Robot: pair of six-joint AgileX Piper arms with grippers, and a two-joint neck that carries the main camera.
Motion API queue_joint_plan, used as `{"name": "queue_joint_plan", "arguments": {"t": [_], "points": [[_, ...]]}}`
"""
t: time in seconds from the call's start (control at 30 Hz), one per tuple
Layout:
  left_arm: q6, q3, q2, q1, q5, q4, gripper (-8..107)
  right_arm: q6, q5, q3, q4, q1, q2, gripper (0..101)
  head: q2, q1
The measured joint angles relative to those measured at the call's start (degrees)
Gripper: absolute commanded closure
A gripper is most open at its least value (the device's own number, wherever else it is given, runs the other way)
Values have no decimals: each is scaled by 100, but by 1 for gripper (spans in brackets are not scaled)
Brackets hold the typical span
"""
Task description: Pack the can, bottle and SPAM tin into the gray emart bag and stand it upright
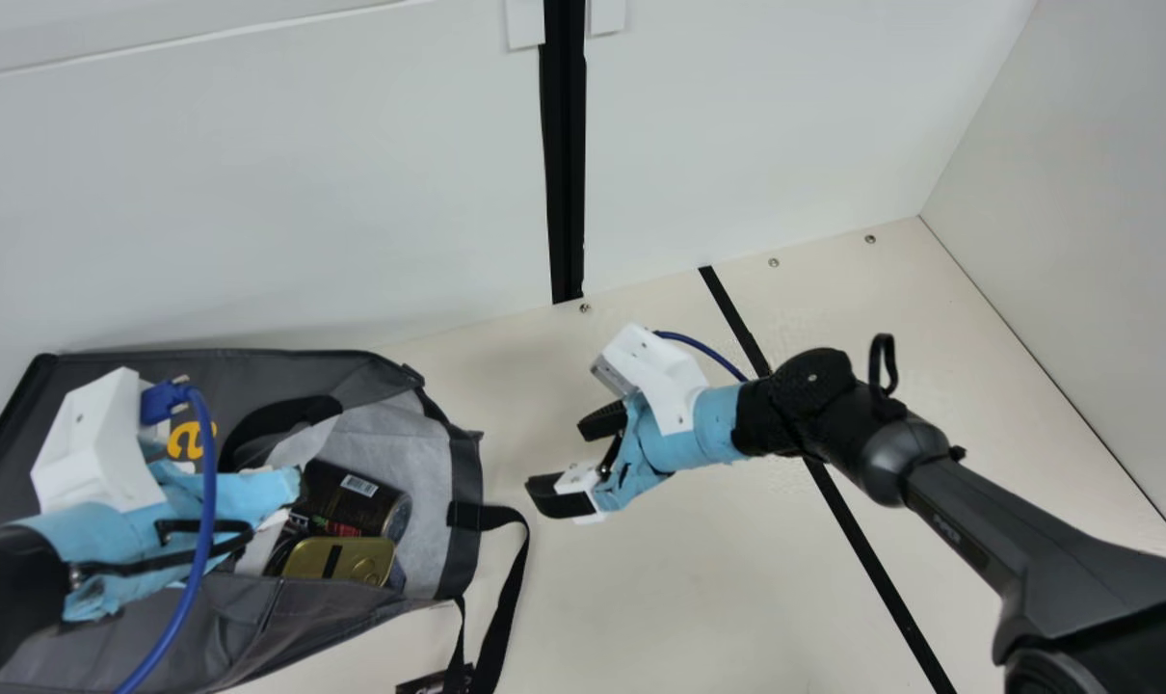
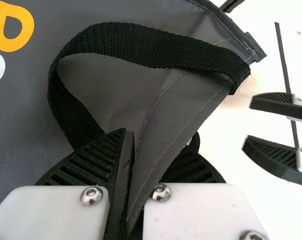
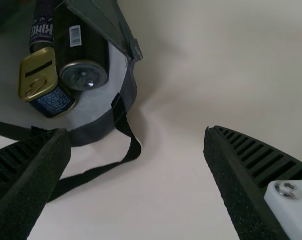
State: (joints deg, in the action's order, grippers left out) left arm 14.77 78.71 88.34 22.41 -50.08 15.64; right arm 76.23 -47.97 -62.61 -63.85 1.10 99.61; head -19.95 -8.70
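Note:
The gray bag (image 1: pixel 304 617) lies on its side at the left, mouth facing right. Over it is my left gripper (image 1: pixel 193 506); in the left wrist view this gripper (image 2: pixel 146 150) is shut on a fold of the bag's gray edge (image 2: pixel 165 135). Inside the mouth rest a dark can (image 1: pixel 361 504) and the gold-topped SPAM tin (image 1: pixel 337 559). Beside them in the right wrist view is a narrower dark cylinder (image 3: pixel 41 25), probably the bottle. My right gripper (image 1: pixel 558 455) stands open to the right of the mouth; in its wrist view this gripper (image 3: pixel 138 134) has nothing between its fingers.
One black strap (image 1: pixel 506 588) hangs from the mouth onto the table (image 1: pixel 699 578), with a dark tag near its end. Another strap (image 2: pixel 141 45) loops over the bag beside my left gripper. A white wall (image 1: pixel 255 212) stands behind the bag, another at the right.

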Motion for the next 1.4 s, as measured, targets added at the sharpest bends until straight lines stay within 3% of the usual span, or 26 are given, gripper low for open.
{"name": "queue_joint_plan", "arguments": {"t": [1.4], "points": [[0,0,0,0,0,0,107,325,327,-1457,-734,-1291,1921,6,0,0]]}}
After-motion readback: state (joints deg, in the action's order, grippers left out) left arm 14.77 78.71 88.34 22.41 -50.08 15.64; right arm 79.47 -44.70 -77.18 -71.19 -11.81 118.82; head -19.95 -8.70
